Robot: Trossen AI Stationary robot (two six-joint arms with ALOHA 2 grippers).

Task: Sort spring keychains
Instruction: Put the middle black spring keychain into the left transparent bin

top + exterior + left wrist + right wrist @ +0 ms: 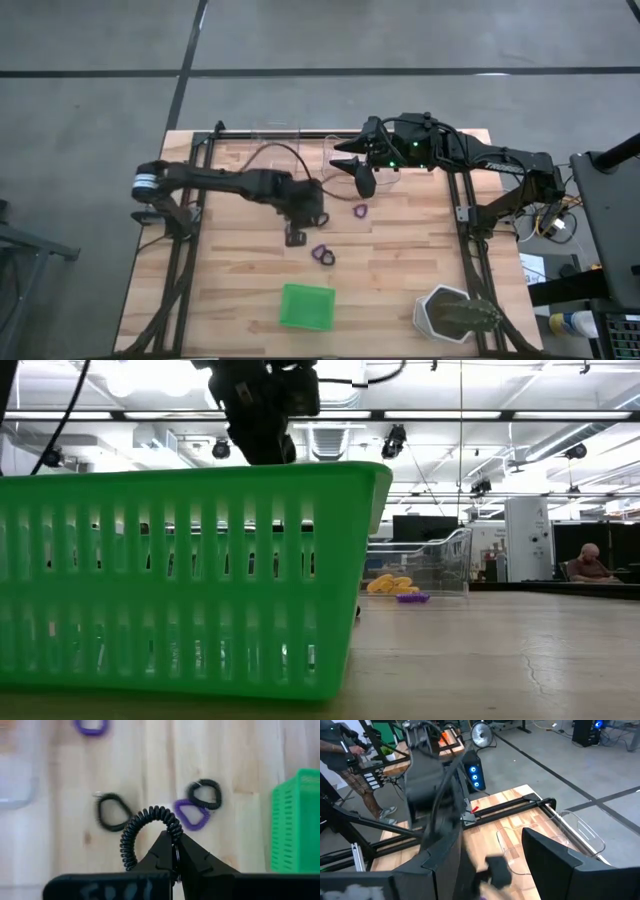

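Note:
My left gripper [173,851] is over the table's middle [295,228], shut on a black spring keychain [145,820]. Below it on the wood lie another black keychain [111,812], a purple one [192,814] touching a black one [205,794], and a purple one farther off [91,726]. The high view shows the purple pair [322,254] and the single purple one [360,210]. My right gripper [492,860] is open, hovering near the far clear trays [358,175]. Yellow keychains [390,585] lie in a clear tray. My left gripper pinches the black keychain between its two fingertips, on the coil at one end of its arc [175,832]. The fingers come from above, pointing down. The coil stands out beyond the tips in an open loop, and its other end [126,862] hangs free off the table.
A green square tray [306,306] sits near the table's near edge and fills the left half of the low view [180,580]. Clear plastic trays [285,140] stand along the far edge. A white hexagonal pot with a plant [455,315] is at the near right corner. A person [590,565] sits far behind.

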